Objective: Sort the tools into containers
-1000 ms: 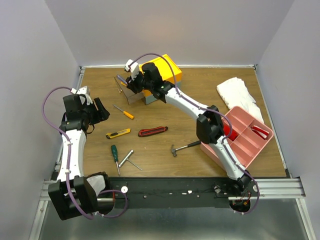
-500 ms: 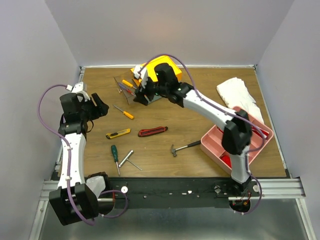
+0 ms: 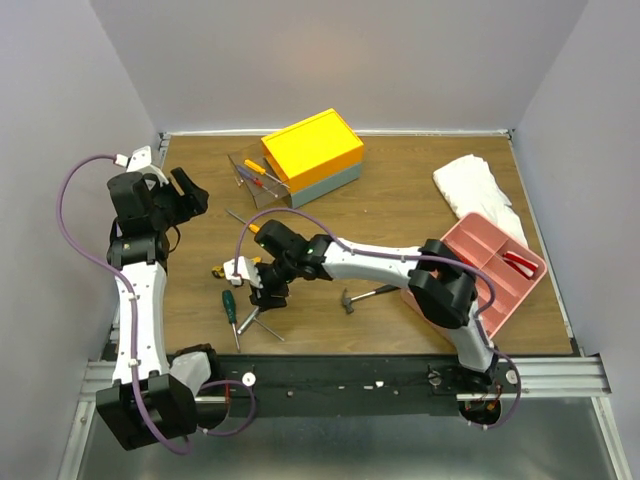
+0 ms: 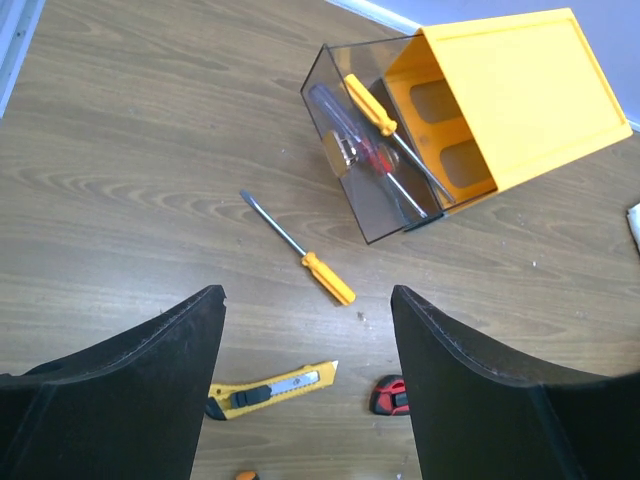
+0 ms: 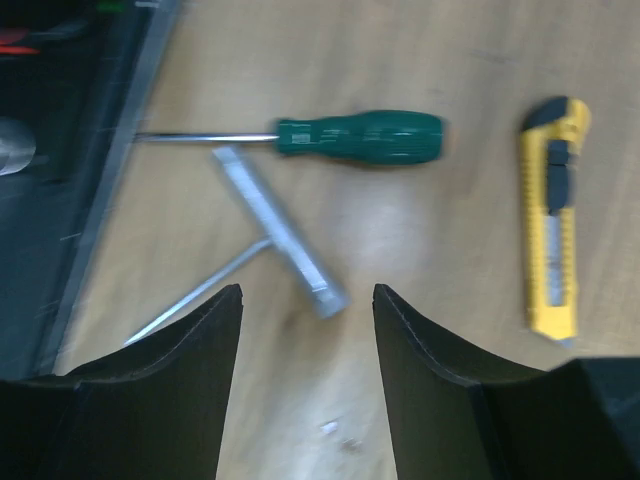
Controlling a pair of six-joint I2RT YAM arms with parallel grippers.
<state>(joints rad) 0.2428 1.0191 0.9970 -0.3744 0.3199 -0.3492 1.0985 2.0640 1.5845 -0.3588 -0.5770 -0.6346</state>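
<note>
Hovering right gripper point(image 5: 305, 300), angular silver wrench point(image 5: 275, 225), glossy green-handled screwdriver point(image 5: 360, 138), woodgrain table point(image 5: 400, 50)

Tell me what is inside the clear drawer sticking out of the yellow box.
The drawer holds an orange-handled screwdriver, a red-handled one and something more I cannot identify. Its back end is hidden inside the box.

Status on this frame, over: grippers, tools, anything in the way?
Left gripper open, empty. Right gripper open, low over silver wrench. Green screwdriver lies close beside wrench. Clear drawer pulled out, screwdrivers inside.
</note>
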